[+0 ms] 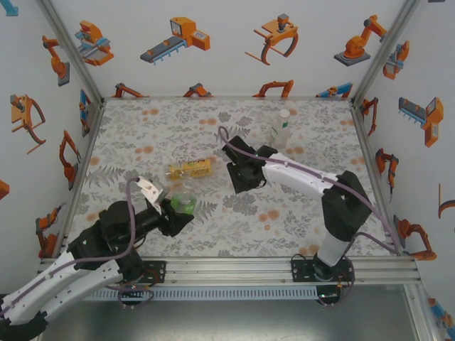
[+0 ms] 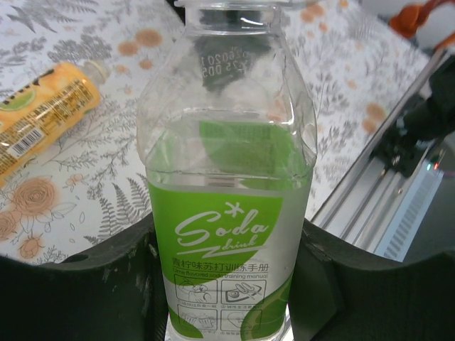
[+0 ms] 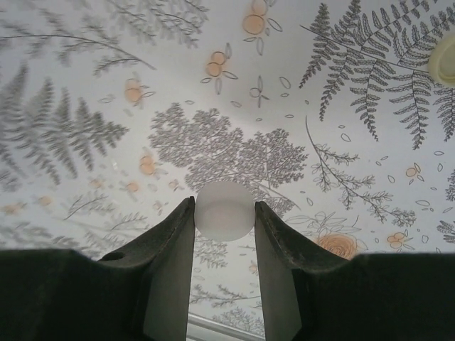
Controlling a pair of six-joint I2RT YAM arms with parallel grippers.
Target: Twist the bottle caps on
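A yellow-amber see-through plastic bottle [image 1: 190, 169] lies on its side on the table's grey fern-and-flower printed cover [image 1: 249, 217], and serves as the marker for the rest.

Just on the near side of it, toward the arm bases, the left gripper [image 1: 178, 207] has its two dark fingers [image 2: 106, 284] clamped on the body of the short clear plastic bottle with the green "Soda" label [image 2: 229, 213]. In the left wrist view that bottle sits squarely between the jaws, with the yellow-amber bottle [image 2: 43, 114] beyond it to the left. Its base is clear of the table.

To the right of the yellow-amber bottle, near but apart from it, the right gripper [image 1: 238, 177] points down at the table. Its fingers [image 3: 170, 270] pinch a small round pale whitish plastic cap [image 3: 224, 211] by its edges, above the printed cover.

Farther right of the yellow-amber bottle and toward the back wall, the tall slim clear bottle [image 1: 281, 128] stands upright, well apart from both grippers.
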